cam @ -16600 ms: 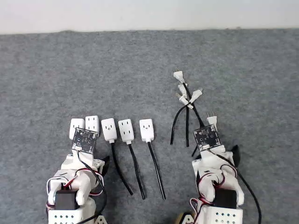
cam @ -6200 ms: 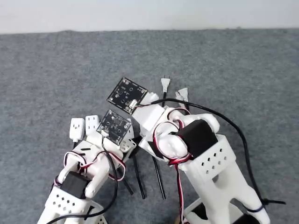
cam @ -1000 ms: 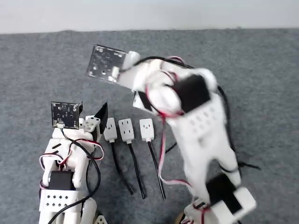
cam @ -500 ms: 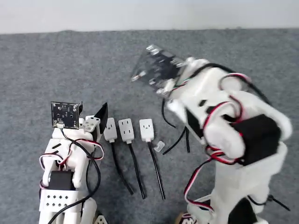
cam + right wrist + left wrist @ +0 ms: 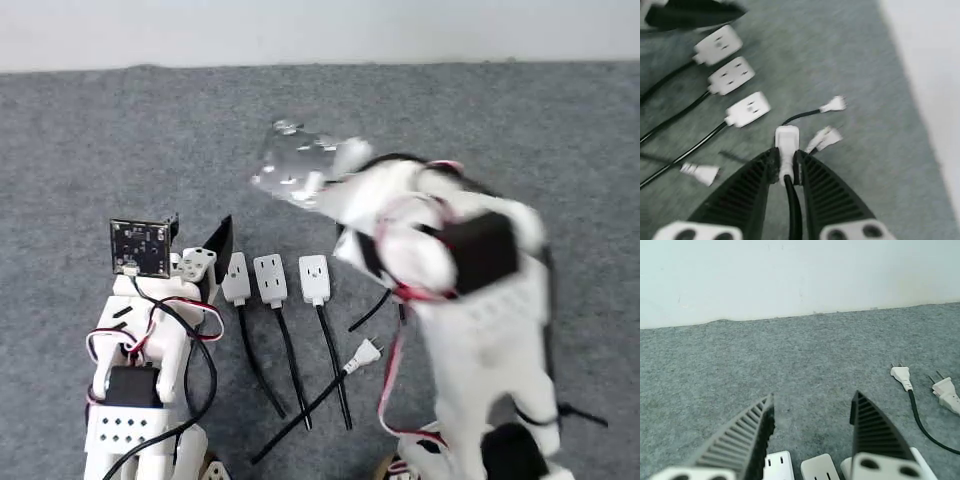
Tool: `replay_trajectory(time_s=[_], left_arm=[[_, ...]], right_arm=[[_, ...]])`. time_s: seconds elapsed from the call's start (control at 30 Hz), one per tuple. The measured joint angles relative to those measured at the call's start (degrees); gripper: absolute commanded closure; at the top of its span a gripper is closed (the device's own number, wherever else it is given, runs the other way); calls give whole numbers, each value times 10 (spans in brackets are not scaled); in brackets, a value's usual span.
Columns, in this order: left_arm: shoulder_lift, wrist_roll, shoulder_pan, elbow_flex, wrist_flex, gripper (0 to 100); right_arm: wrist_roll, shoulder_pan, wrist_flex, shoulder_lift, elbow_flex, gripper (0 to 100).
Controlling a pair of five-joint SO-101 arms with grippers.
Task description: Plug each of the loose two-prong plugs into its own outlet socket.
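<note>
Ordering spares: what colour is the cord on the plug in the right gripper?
Black cord on a white plug, clearest in the right wrist view.

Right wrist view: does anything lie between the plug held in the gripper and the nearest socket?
Nothing visible blocks it. Between the held plug in the right gripper and the nearest socket lies bare carpet. One loose plug's black cord ends close by the held plug's tip, beside that gap rather than across it.
</note>
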Motion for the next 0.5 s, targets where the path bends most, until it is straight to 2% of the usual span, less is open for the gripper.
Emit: replay_trajectory(time_s=[0.5], left_arm=[[0, 0, -1, 0, 0, 754]], right_arm=[[124, -17, 0, 237, 55, 991]])
